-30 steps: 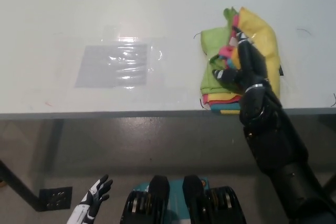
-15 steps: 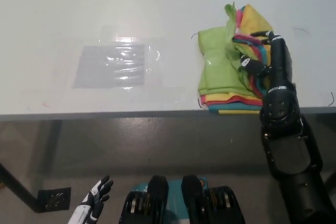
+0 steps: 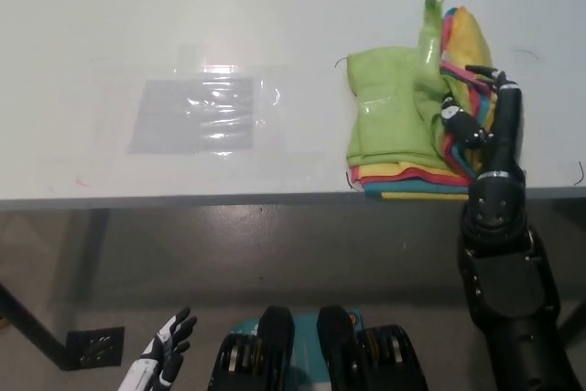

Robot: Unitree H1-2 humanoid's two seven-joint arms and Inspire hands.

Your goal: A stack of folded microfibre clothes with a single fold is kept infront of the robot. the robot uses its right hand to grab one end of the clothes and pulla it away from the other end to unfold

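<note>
A stack of microfibre cloths [image 3: 403, 135] lies near the table's front edge at the right, a green cloth on top, with red, teal, pink and yellow layers under it. My black right hand [image 3: 481, 121] is at the stack's right side, its fingers curled on the raised edges of the cloths, which are lifted and bunched up toward the far right. My white left hand [image 3: 163, 347] rests low at the lower left, below the table, fingers apart and holding nothing.
A clear plastic sheet [image 3: 197, 114] lies flat on the white table [image 3: 275, 6] left of the stack. The table's front edge [image 3: 183, 200] runs across the middle of the view, with the floor below it.
My right hand has moved from the middle of the stack to its right side, dragging the cloth edges rightward. More of the green top cloth now shows flat.
</note>
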